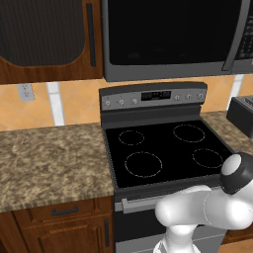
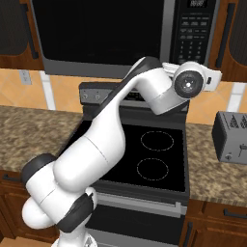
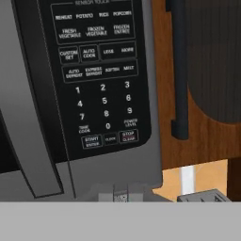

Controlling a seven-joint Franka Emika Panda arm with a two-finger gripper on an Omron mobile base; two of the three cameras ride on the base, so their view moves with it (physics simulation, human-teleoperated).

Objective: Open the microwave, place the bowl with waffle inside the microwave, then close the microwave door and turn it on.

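The black microwave (image 1: 173,37) hangs above the stove, its door (image 2: 103,34) shut, button panel (image 3: 96,75) at its right edge

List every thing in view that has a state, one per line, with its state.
microwave door: shut, handle at its right side.
microwave: closed, inside dark.
button panel: printed keys facing the hand camera, none pressed.
stove: burners dark, nothing on them.
cabinet door: shut.
toaster: on the counter, right of the stove.
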